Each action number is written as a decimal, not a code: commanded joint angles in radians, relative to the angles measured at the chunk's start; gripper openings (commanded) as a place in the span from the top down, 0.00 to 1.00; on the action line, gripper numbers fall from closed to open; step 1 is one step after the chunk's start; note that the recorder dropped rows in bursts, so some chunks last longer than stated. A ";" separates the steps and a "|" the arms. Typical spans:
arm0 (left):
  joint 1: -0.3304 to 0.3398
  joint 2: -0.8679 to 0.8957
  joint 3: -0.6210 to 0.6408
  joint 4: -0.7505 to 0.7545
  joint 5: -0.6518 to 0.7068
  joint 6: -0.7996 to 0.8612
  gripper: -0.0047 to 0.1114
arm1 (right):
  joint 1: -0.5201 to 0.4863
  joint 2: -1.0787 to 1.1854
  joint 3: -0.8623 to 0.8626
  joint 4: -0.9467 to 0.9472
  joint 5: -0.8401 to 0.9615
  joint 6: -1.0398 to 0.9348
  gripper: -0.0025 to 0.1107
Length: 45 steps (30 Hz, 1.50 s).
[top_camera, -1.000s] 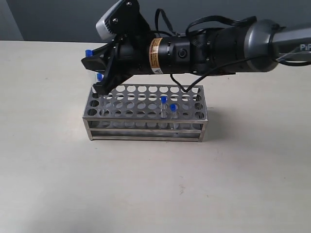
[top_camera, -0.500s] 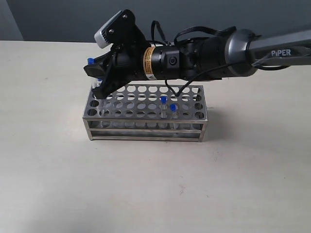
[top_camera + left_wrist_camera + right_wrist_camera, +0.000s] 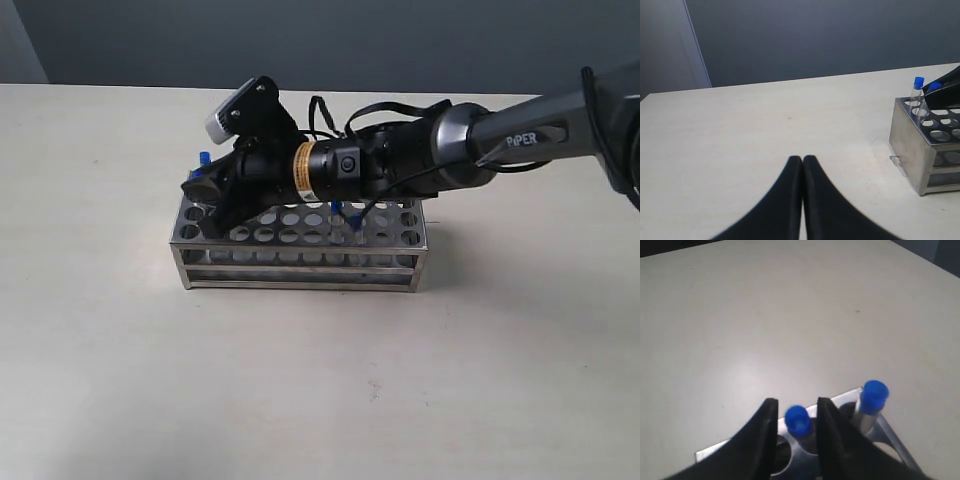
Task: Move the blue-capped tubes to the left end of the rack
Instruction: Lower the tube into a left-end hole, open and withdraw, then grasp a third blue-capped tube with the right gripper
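The steel rack [image 3: 300, 262] stands mid-table. My right gripper [image 3: 200, 200] reaches across to its left end. In the right wrist view the right gripper [image 3: 797, 407] is open, its jaws on either side of a blue-capped tube [image 3: 797, 419] that sits in a hole, with a small gap each side of the cap. A second blue-capped tube [image 3: 873, 395] stands in the corner hole beside it. Two more blue-capped tubes [image 3: 337, 208] stand right of the middle, partly hidden by the arm. My left gripper [image 3: 803, 159] is shut and empty over bare table, away from the rack [image 3: 907, 135].
The pale table [image 3: 300, 400] stretches around the rack on all sides. The right arm's thick body [image 3: 400, 165] lies low over the rack's top plate. A dark wall [image 3: 815, 35] runs along the table's far edge.
The right gripper has come down and slightly right onto the rack's left end. The blue-capped tube it carried now sits in a hole beside the corner tube.
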<state>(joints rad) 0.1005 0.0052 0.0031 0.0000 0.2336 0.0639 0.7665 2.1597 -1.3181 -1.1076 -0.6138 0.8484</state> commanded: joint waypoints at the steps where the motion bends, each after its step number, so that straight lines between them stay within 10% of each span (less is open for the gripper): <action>1: -0.004 -0.005 -0.003 0.000 -0.001 0.000 0.95 | 0.002 -0.019 -0.004 -0.008 -0.025 0.000 0.63; 13: -0.004 -0.005 -0.003 0.000 -0.001 0.000 0.95 | -0.047 -0.344 0.066 -0.188 0.062 0.173 0.63; 24: -0.004 -0.005 -0.003 0.000 -0.001 0.000 0.95 | -0.278 -0.637 0.524 -0.130 0.025 0.128 0.63; 45: -0.004 -0.005 -0.003 0.000 -0.003 0.000 0.95 | -0.278 -0.470 0.727 0.277 -0.093 -0.293 0.63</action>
<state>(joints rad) 0.1005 0.0052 0.0031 0.0000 0.2336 0.0639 0.4942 1.6642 -0.5948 -0.8688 -0.6778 0.6077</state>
